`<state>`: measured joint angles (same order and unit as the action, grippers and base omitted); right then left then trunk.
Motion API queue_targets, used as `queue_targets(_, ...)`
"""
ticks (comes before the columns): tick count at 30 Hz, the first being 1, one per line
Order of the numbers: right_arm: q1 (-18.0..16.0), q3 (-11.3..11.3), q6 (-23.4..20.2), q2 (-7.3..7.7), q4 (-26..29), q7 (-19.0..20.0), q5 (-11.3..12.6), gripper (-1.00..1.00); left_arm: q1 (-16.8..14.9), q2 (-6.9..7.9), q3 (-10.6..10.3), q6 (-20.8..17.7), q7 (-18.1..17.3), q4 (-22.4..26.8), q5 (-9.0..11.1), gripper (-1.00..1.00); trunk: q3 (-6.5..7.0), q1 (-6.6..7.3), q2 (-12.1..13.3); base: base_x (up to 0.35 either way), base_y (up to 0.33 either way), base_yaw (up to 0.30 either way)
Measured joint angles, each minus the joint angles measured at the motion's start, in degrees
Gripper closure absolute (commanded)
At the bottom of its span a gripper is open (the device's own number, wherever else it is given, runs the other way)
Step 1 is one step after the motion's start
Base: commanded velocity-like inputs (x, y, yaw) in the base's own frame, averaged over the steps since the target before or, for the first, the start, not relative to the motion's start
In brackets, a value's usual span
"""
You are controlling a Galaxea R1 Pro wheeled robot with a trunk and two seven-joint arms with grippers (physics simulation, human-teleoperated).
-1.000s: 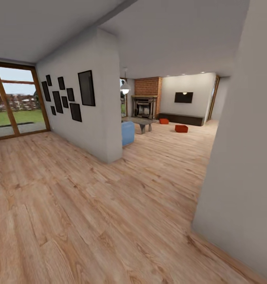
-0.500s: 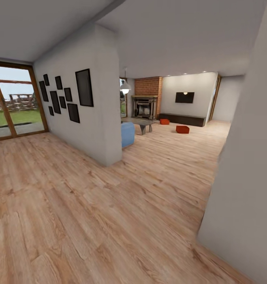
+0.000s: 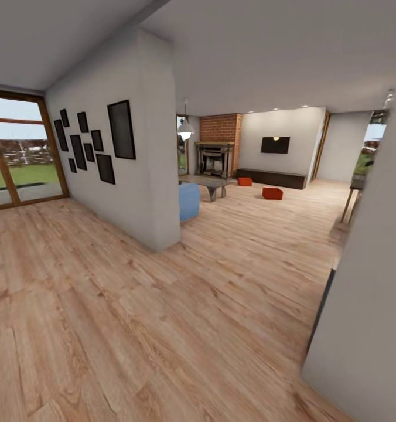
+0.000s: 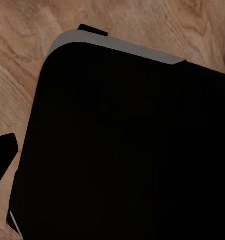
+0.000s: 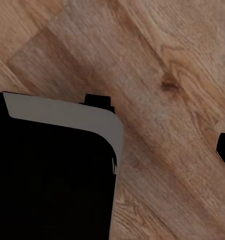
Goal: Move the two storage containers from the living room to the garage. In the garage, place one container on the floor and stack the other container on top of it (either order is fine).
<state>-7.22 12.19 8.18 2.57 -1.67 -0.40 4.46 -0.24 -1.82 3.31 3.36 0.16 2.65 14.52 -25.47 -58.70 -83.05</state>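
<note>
A wide plank floor [image 3: 133,328] is spreading across the whole lower part of the head view, running back into the living room [image 3: 262,158] at centre frame. A white wall [image 3: 142,146] is jutting in from the left, carrying a cluster of black frames [image 3: 95,146], and a glass door [image 3: 16,152] is showing grass at the far left edge. A pale wall [image 3: 368,281] is crowding the right edge. Far back, a brick chimney [image 3: 220,129] is standing over a fireplace [image 3: 214,158], with a TV [image 3: 275,145] on the wall above a low dark bench [image 3: 271,177]. A blue seat [image 3: 189,201] is sitting by the wall's corner, beside a small table [image 3: 212,184].

The two containers are lying far off on the planks: one [image 3: 272,193] right of centre, the other [image 3: 244,181] behind it, just in front of the bench.

In each wrist view a black body with a grey edge [image 4: 127,140] [image 5: 52,170] is hanging over planks. I cannot tell how far either gripper is open, nor what it is holding.
</note>
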Motion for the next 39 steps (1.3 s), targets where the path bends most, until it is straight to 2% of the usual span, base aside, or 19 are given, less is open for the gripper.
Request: queue_targets(39, 0.00, -0.03, -0.09, -0.03, 0.00, 0.04, 0.08, -1.00, 0.00, 0.00, -0.01, -0.17, -0.01, 0.00, 0.00, -1.00, 0.00, 0.00, 0.00, 0.322, 0.000, 0.000)
